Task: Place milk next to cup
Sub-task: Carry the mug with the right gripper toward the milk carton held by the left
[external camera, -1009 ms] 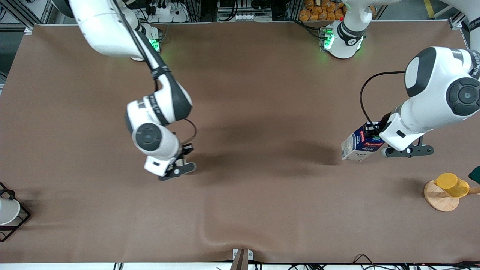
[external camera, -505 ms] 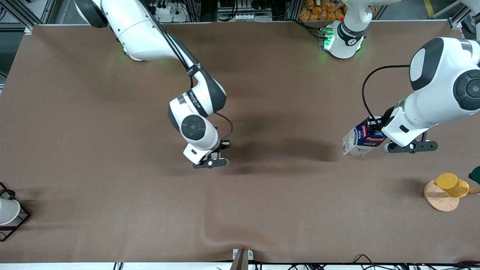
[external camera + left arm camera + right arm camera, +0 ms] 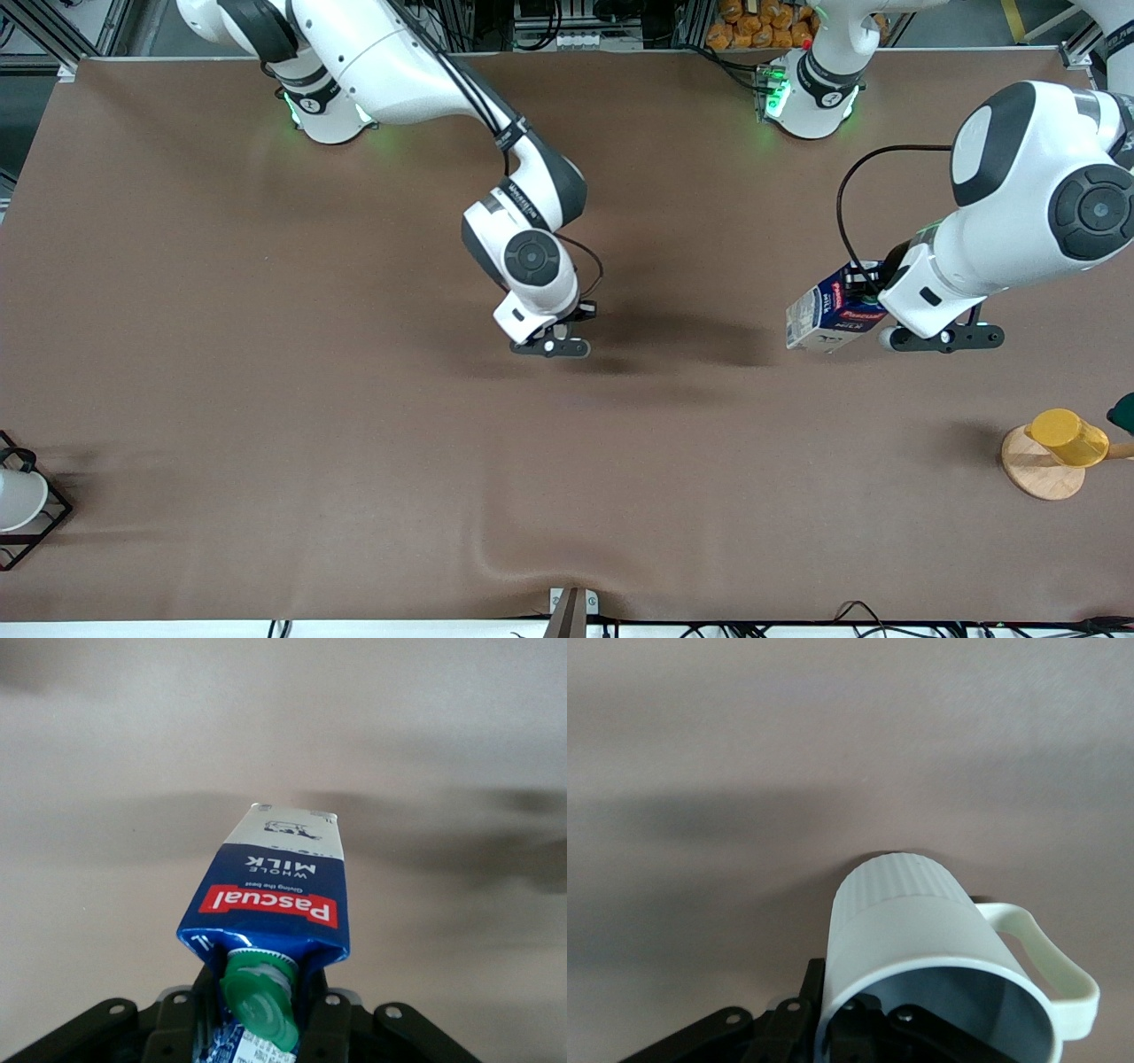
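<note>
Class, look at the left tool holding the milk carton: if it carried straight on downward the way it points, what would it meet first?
Probably only the bare brown table: the left tool holds the milk, with nothing visible beneath it.

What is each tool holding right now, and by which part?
Left tool grips the milk at its gable top by the cap; right tool grips the cup by its rim.

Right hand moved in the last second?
Yes. The right hand, shut on the cup, has travelled along the table away from the black wire rack, toward the left arm's end and the milk.
</note>
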`<state>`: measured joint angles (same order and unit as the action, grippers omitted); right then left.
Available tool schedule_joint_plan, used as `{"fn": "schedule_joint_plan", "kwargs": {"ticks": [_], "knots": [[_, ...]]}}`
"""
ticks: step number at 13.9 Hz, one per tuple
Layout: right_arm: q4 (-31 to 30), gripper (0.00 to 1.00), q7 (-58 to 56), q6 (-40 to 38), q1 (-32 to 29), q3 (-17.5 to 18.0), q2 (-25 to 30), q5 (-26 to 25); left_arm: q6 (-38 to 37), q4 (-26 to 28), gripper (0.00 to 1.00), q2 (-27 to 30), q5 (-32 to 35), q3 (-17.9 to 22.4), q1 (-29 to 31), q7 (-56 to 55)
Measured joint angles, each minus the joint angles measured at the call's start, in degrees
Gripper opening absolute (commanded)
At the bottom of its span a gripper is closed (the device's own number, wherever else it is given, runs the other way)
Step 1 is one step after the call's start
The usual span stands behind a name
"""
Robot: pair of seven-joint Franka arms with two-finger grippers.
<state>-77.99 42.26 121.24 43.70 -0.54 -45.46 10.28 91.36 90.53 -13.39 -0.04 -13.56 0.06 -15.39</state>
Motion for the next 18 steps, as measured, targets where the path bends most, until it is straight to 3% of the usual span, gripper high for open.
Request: {"fn": "schedule_joint_plan", "kwargs": {"ticks": [6, 14, 15, 16, 18], "knots": [[2.7, 0.00, 1.7, 5.7, 3.4, -0.2, -2.6, -0.1, -1.4, -0.2, 0.34, 0.0, -0.8, -3.5, -0.1, -5.3], [4.4, 0.00, 1.1, 8.0, 2.8, -1.2, -3.6, -0.1, -1.5, -1.2, 0.34, 0.0, -6.0, -3.7, -0.2, -7.7], [4.6, 0.66, 0.9, 8.0, 2.7, -1.3, -3.7, -0.1, -1.5, -1.3, 0.34, 0.0, -6.6, -3.8, -0.2, -8.6], [4.7, 1.00, 0.7, 8.0, 2.7, -1.3, -3.7, -0.1, -1.5, -1.4, 0.34, 0.0, -6.9, -4.1, -0.2, -9.4], [4.8, 1.00, 0.0, 8.5, 2.8, -1.2, -3.9, -0.2, -1.5, -1.6, 0.34, -0.1, -7.0, -4.6, -0.6, -10.7]]}}
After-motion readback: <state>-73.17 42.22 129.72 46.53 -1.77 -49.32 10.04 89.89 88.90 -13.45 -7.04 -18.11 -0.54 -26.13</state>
